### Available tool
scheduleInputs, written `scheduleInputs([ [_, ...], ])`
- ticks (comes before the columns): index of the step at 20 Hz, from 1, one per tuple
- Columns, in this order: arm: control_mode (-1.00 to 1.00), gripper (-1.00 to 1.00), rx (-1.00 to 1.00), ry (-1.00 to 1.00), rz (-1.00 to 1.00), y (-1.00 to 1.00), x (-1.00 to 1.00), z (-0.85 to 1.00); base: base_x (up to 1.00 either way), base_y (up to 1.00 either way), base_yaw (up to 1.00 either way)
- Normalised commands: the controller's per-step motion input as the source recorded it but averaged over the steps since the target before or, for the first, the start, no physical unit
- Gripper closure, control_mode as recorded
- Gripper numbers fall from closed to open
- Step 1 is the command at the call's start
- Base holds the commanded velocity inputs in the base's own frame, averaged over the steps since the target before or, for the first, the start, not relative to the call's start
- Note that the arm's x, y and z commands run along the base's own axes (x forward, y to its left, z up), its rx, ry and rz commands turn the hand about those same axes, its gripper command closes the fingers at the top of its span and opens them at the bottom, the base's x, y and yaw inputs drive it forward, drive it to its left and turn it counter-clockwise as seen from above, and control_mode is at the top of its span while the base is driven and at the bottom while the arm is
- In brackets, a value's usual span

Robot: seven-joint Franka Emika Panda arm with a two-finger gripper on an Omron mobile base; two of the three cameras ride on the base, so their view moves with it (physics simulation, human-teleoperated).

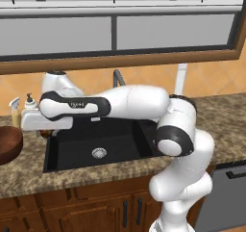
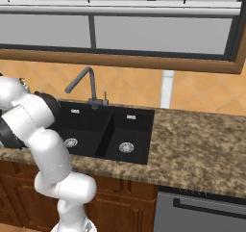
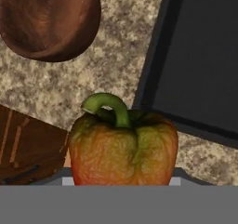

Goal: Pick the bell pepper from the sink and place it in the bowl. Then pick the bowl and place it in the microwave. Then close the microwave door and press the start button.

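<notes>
The bell pepper (image 3: 123, 148), orange-red with a curved green stem, hangs close in front of the hand camera, above the counter edge. My gripper (image 1: 44, 129) is shut on it, and the fingertips show on either side of the pepper. In the left base view a bit of the pepper (image 1: 47, 134) peeks out under the hand, at the left rim of the black sink (image 1: 103, 139). The dark wooden bowl (image 3: 49, 21) stands on the counter beyond the pepper and is seen at the left edge as the bowl (image 1: 7, 144). The sink's basin (image 3: 200, 60) lies to the right.
A grey faucet (image 2: 81, 82) rises behind the sink (image 2: 103, 130). Two soap bottles (image 1: 19, 110) stand at the back left of the granite counter (image 2: 197, 144). Wooden cabinet doors (image 3: 28, 148) lie below the counter edge, and a dishwasher (image 1: 226, 197) is at the right.
</notes>
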Motion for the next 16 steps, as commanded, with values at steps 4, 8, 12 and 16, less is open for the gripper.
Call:
scheduleInputs([
  [4,-1.0,1.0,-0.02,0.0,0.11,1.0,0.31,-0.01,0.0,0.0,0.0],
  [8,-1.0,1.0,-0.08,-0.05,0.01,0.66,0.14,0.01,0.0,0.0,0.0],
  [12,-1.0,1.0,-0.12,-0.01,-0.03,0.21,0.0,0.06,0.0,0.0,0.0],
  [16,-1.0,1.0,-0.04,0.0,-0.14,0.06,0.0,0.0,0.0,0.0,0.0],
])
